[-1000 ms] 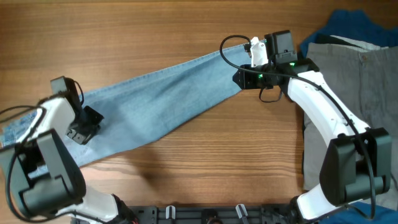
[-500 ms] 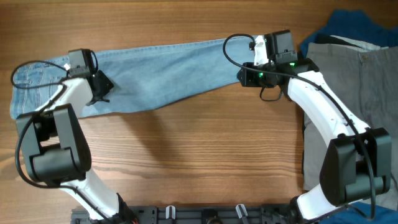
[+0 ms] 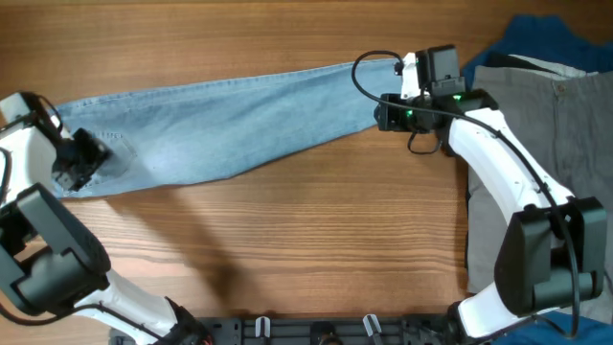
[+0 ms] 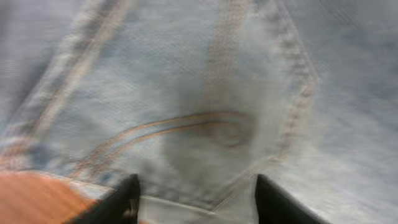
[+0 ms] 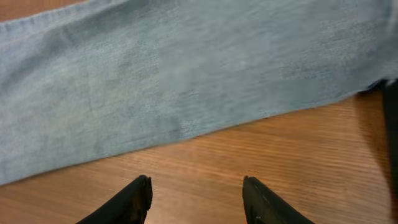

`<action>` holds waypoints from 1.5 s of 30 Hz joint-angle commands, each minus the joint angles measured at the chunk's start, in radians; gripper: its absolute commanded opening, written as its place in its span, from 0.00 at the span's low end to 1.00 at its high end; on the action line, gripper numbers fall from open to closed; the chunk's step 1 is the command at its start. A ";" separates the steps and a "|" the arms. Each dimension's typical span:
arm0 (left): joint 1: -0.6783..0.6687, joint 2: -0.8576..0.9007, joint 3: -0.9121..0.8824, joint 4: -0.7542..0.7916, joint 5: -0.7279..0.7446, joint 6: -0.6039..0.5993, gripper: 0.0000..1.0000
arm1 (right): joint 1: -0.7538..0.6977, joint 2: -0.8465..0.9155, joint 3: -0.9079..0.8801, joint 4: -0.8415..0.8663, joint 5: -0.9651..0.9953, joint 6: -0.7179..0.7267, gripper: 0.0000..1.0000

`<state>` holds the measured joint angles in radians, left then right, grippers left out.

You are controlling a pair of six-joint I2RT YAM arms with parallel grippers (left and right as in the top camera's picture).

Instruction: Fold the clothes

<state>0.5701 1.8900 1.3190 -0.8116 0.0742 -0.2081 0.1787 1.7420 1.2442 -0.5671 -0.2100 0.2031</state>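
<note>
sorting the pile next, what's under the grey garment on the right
A dark blue cloth sticks out from beneath the grey garment at its far edge; white and black cloth show there too, and blue cloth at the near edge.

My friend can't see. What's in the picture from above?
Blue jeans lie stretched out long across a wooden table. The left gripper is at one end and the right gripper at the other. Grey clothes lie at the right edge.

No word, label, brand or number can be read in any view. The light blue denim jeans [image 4: 205, 93] just ahead of the left gripper [image 4: 196, 199] carry only curved tan pocket stitching, blurred.
</note>
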 commanded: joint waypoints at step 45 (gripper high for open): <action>0.103 0.102 -0.129 0.033 -0.130 -0.085 0.25 | -0.182 0.176 0.003 0.198 -0.145 0.022 0.52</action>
<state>0.5762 1.9430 1.2175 -0.8543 -0.0216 -0.4175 -0.0101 1.8790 1.2442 -0.3939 -0.3355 0.2871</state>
